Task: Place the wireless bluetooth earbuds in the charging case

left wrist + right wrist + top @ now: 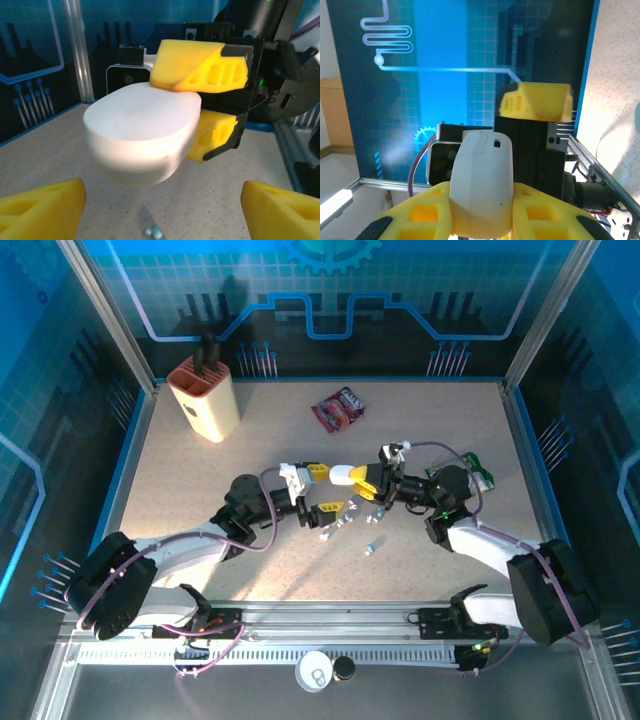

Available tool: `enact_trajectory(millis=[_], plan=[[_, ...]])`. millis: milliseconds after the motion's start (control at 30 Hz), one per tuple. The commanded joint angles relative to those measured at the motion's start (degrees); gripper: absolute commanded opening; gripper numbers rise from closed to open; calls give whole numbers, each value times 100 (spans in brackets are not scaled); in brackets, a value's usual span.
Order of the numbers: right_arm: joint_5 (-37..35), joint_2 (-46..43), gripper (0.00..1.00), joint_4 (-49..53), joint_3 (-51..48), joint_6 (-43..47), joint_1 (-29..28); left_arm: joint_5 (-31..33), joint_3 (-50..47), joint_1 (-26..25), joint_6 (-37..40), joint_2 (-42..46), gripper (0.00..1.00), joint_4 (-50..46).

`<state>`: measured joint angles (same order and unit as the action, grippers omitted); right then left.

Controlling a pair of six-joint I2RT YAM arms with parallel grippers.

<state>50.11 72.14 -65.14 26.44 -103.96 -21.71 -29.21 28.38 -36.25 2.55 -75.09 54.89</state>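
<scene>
Clamping white case, right end effector overhangs earbuds.

Scattered earbuds mid-table, red snack packet behind

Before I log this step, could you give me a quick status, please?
Left fingers open, empty. Right fingers shut on white case, held off table. Earbuds loose on table. Nothing blocking.

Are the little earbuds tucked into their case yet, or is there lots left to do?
Done: the right tool has the white case pinched and lifted off the table. In hand: the left tool is open right in front of it. Left: nearly everything. The case looks shut, and the earbuds lie loose on the table below, none visibly inside.
</scene>
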Motion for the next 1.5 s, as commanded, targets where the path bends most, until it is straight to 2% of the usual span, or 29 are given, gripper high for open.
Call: enact_trajectory(millis=[0, 200, 300, 433, 933, 1300, 1467], plan=[[103, -350, 11, 26, -12, 125, -67, -1012, 113, 83, -537, -115, 78, 558], [104, -550, 10, 274, -27, 180, -138, -1276, 133, 116, -1039, -374, 70, 1418], [103, -534, 10, 282, -15, 160, -199, -1248, 139, 120, -1140, -568, 62, 1876], [99, -512, 10, 344, -66, 144, -239, -1087, 172, 110, -1072, -759, 60, 2246], [89, -380, 8, 332, -156, 48, -253, -1058, 286, 110, -754, -882, 52, 2283], [175, -481, 8, 770, -95, 218, -246, -883, 240, 124, -404, -899, 54, 2324], [161, -516, 8, 719, -42, 193, -252, -1046, 286, 120, -401, -944, 52, 2241]])
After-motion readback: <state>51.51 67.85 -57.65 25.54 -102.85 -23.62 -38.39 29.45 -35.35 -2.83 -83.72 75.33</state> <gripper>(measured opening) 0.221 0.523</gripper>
